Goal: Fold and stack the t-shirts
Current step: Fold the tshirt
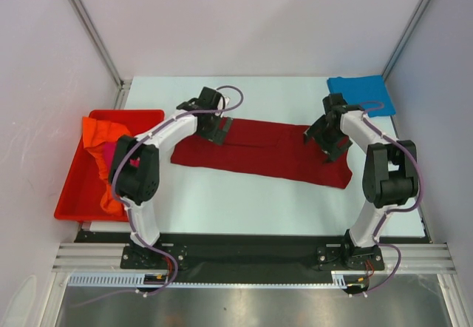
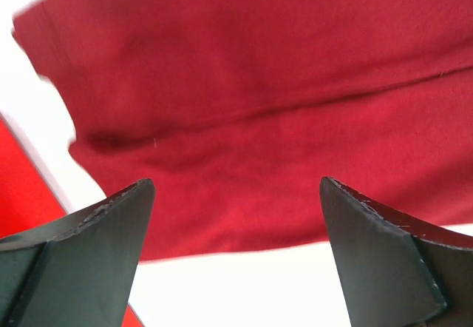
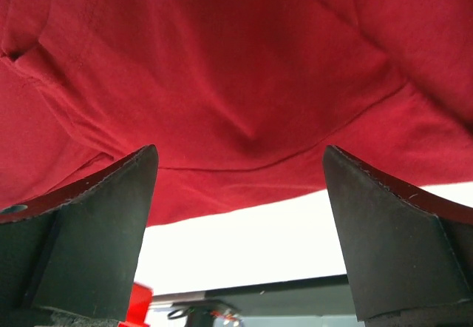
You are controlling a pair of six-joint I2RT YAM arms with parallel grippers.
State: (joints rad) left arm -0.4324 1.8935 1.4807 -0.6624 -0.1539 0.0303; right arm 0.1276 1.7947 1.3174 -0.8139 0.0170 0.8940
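The dark red t-shirt (image 1: 262,149) lay in a long folded band across the middle of the counter (image 1: 259,201), mid-fold by the look of it. The left gripper (image 1: 219,129) and right gripper (image 1: 321,140) hung over its ends, jaws wide and empty. The next move likely called for pinching both ends to fold it shorter.

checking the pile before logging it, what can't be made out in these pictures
1. Top view: the left arm covers part of the magenta-pink cloth t-shirt and orange cloth t-shirt in the red plastic bin.
2. Wrist views: the frame edges cut off the dark red cloth t-shirt; the left one is blurred.
3. Top view: the folded bright blue cloth t-shirt's layers are too small to count.
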